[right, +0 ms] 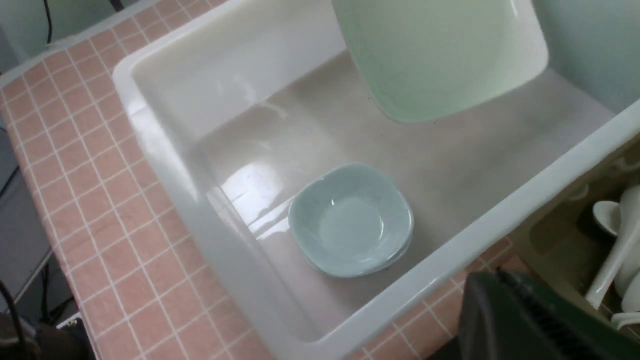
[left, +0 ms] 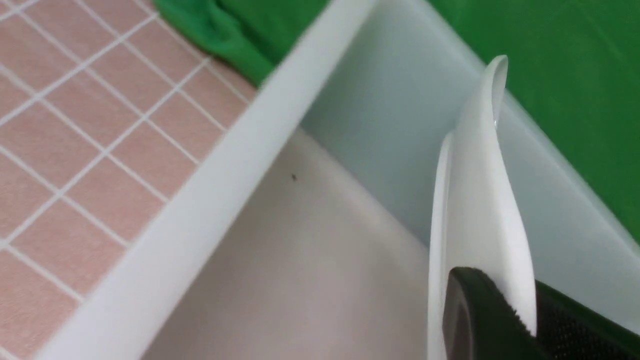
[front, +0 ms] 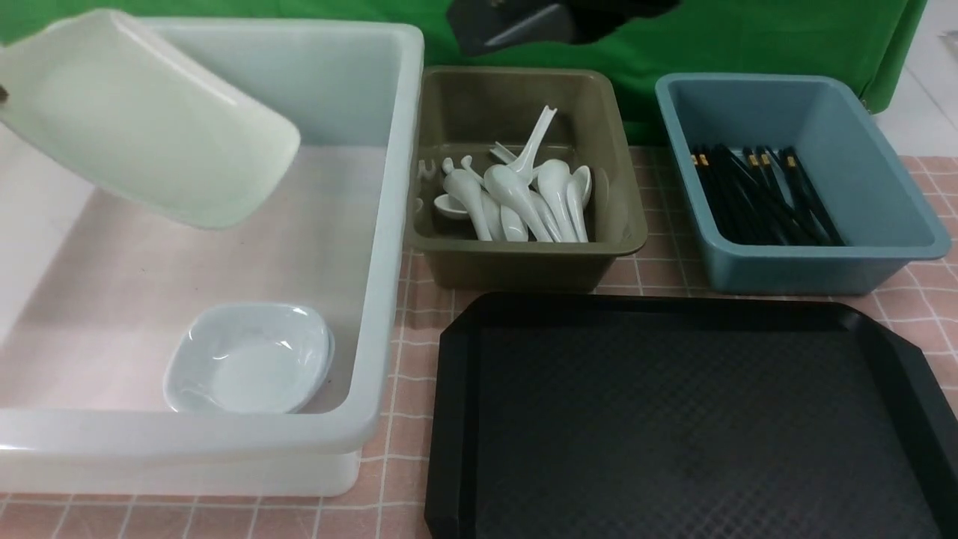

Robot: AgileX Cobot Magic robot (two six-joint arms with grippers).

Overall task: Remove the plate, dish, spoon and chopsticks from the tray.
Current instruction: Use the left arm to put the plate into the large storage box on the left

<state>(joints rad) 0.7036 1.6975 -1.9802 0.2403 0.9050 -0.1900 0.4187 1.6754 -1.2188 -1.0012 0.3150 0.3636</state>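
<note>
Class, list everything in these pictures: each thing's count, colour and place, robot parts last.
plate: one, white, tilted above white tub
white tub: one, translucent, left
small bowls: seemingly two stacked, white, in tub
spoons: several, white, in olive bin
olive bin: one, centre
chopsticks: several, black, in blue bin
blue bin: one, right
tray: one, black, bare, front right
tablecloth: one, pink checked, underneath
left gripper: black, shut on plate
right gripper: dark, near tub rim, state unclear

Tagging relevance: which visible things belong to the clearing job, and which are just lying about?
Job: large glossy white squarish plate, big black plastic tray, white soup spoons, thin black chopsticks, small white squarish bowls.
Lying about: pink checked tablecloth, green backdrop cloth.
</note>
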